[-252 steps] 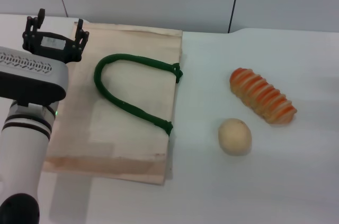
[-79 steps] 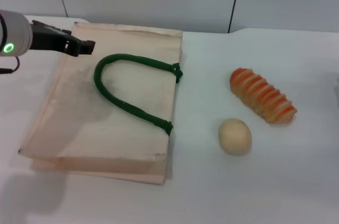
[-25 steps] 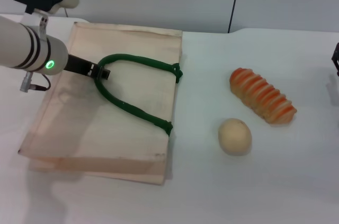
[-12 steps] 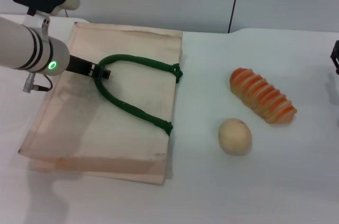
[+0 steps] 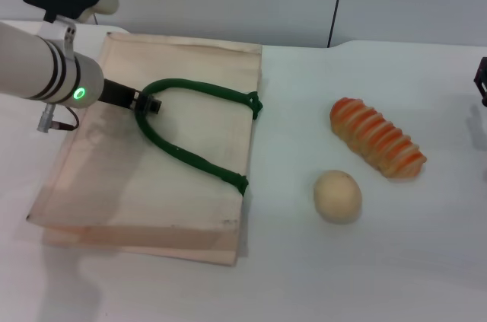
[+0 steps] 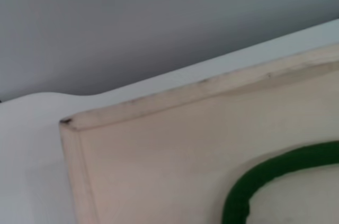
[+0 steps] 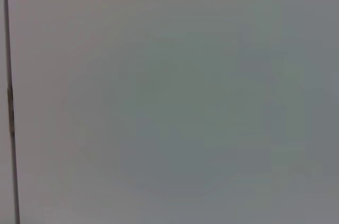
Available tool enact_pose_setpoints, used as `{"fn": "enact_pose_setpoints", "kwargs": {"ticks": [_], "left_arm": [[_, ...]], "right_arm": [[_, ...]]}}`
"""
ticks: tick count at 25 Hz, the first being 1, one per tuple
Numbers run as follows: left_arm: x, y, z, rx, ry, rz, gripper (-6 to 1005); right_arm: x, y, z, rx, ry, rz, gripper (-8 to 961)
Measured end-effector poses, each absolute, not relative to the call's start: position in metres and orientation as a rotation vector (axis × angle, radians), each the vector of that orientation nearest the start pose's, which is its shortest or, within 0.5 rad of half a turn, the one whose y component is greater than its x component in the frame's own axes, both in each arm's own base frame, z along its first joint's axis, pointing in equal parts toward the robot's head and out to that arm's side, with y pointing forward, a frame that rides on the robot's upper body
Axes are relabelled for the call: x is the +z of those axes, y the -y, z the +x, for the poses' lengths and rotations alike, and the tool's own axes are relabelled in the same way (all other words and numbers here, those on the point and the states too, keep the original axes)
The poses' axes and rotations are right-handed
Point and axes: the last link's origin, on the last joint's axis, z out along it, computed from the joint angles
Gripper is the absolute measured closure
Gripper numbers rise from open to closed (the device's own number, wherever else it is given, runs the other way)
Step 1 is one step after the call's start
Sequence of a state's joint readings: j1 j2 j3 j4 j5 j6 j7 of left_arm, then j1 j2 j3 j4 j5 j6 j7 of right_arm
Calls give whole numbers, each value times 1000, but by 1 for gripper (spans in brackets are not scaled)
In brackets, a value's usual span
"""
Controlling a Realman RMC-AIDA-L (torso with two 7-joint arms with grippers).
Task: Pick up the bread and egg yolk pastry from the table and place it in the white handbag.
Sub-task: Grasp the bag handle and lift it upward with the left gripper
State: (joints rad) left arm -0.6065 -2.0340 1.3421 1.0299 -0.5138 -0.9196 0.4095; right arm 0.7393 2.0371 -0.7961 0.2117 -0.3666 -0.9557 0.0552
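Observation:
The white handbag [image 5: 190, 185] lies flat on the table [image 5: 358, 276], left of centre, with its dark green handle [image 5: 190, 156] looped on top. My left gripper [image 5: 147, 102] reaches in from the left and sits right at the bend of that handle. The left wrist view shows the handbag's corner [image 6: 159, 144] and a stretch of handle [image 6: 265, 181]. The striped orange bread [image 5: 378, 138] lies to the right, and the round beige egg yolk pastry [image 5: 338, 196] rests just in front of it. Only a dark piece of my right gripper [image 5: 482, 78] shows at the right edge, far from both.
A grey wall with a dark vertical seam [image 5: 336, 2] closes off the back of the table. The right wrist view holds nothing but that grey wall [image 7: 169, 97].
My left gripper has come down and across to the handle's bend. The bread and pastry have stayed put, while the right gripper has moved into view at the right edge.

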Motion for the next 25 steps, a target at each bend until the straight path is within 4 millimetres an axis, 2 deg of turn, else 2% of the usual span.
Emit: {"fn": "enact_pose_setpoints", "kwargs": {"ticks": [8, 17, 25], "left_arm": [[2, -423, -239, 136, 1074, -2134, 517], [-2, -420, -242, 148, 1075, -2141, 602], [-1, -420, -237, 146, 1034, -2154, 761]], "right_arm": [[-12, -387, 332, 451, -696, -1566, 312], [-12, -385, 334, 447, -699, -1563, 312], [-11, -385, 335, 445, -699, -1562, 312]]}}
